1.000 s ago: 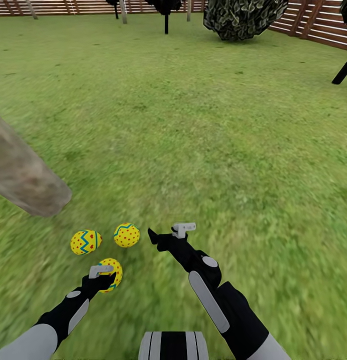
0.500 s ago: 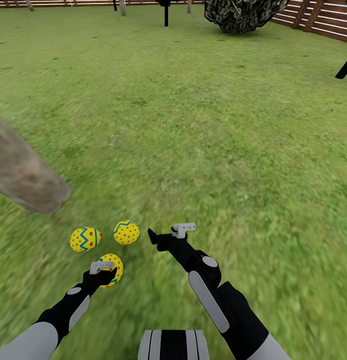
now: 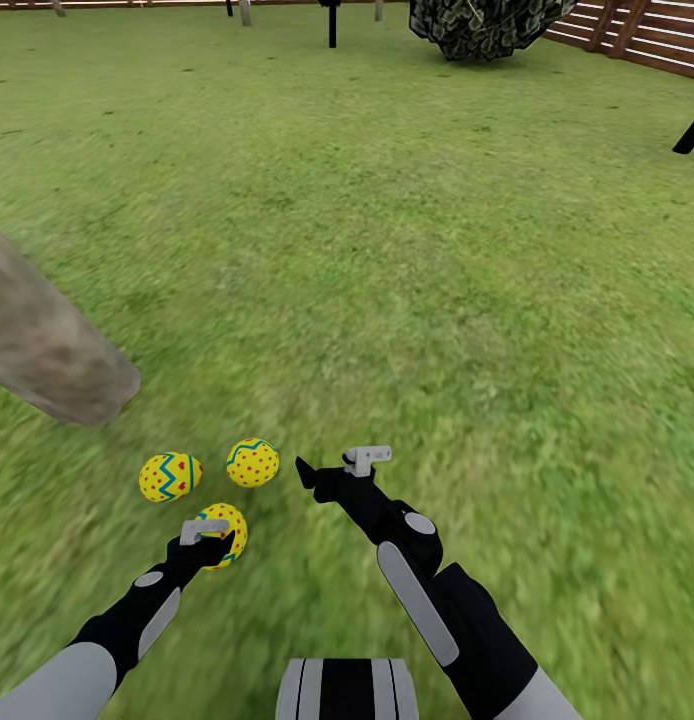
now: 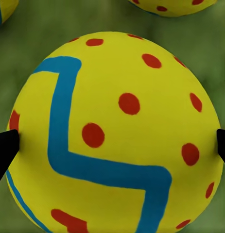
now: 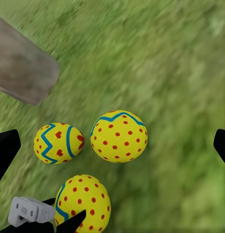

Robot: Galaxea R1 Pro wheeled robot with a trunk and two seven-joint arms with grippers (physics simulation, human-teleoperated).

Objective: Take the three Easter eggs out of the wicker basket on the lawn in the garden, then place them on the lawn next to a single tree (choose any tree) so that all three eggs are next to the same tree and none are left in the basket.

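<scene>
The tree [image 3: 47, 350] trunk meets the lawn [image 3: 437, 250] at far left, with two Easter eggs [image 3: 170, 476] [image 3: 253, 462] lying just beside its base. The left tool [image 3: 209, 537] still clasps the third egg [image 3: 223, 532] low at the grass, unmoved since a moment ago. The right tool [image 3: 332, 463] hovers spread wide, holding nothing.

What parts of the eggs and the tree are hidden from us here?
- Tree: head view's left edge cuts off everything but the trunk's base.
- Nearest egg: the left gripper covers its near side in the head view.
- Same egg: left wrist view's bottom edge crops it.
- Whether the fingertips touch it or have let go: they touch it.
</scene>
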